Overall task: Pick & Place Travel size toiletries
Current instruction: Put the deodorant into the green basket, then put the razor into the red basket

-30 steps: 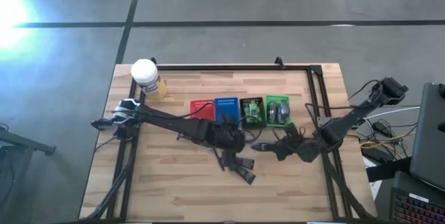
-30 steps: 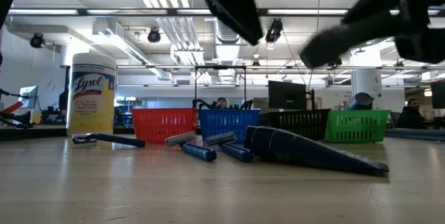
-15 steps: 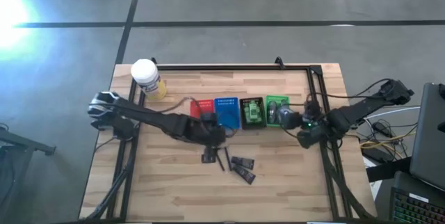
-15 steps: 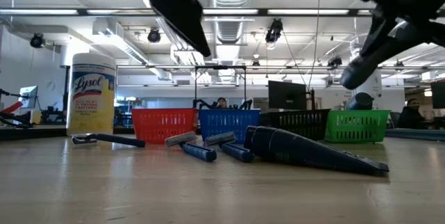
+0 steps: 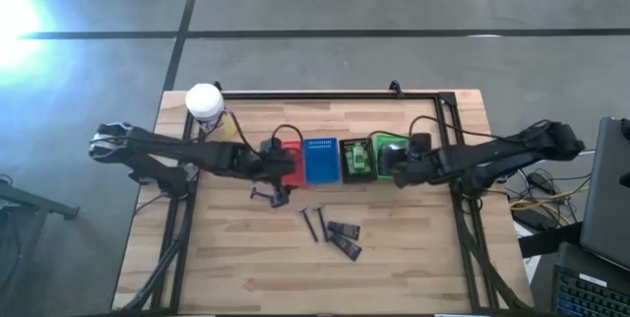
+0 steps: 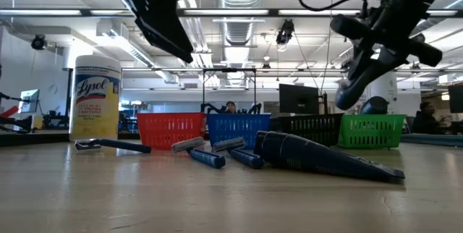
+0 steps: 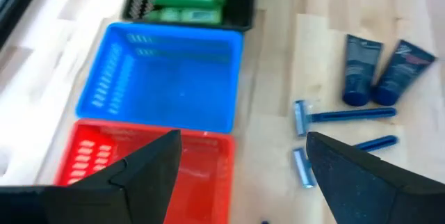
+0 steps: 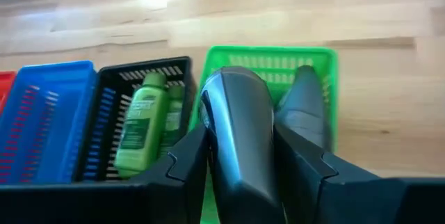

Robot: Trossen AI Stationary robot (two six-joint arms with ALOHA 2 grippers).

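Note:
My right gripper (image 8: 243,175) is shut on a grey oval tube (image 8: 240,133) and hovers over the green basket (image 8: 278,60), where another grey tube (image 8: 306,106) lies. The black basket (image 8: 139,71) holds green tubes (image 8: 139,130). My left gripper (image 7: 240,175) is open above the red basket (image 7: 104,154) and holds nothing. Three blue-handled razors (image 7: 344,115) and two dark packets (image 7: 361,71) lie flat on the wood. In the high view the left gripper (image 5: 283,167) is at the red basket and the right gripper (image 5: 394,166) at the green one. My right gripper pinches the grey oval tube by its two long sides (image 8: 219,161), one finger (image 8: 184,165) on each. The tube runs along the fingers and sticks out past their tips. It is lifted clear, above the green basket.
The red, blue (image 5: 321,158), black (image 5: 357,158) and green (image 5: 392,144) baskets stand in a row across the table's middle. A white-capped yellow jar (image 5: 205,105) stands at the far left corner. Bare wood lies along the near edge (image 5: 295,278).
My right gripper has carried the grey tube from the table's middle toward the far edge, ending over the green basket. My left gripper has drawn back from the razors toward the left and far side, up to the red basket. The things on the table have stayed put.

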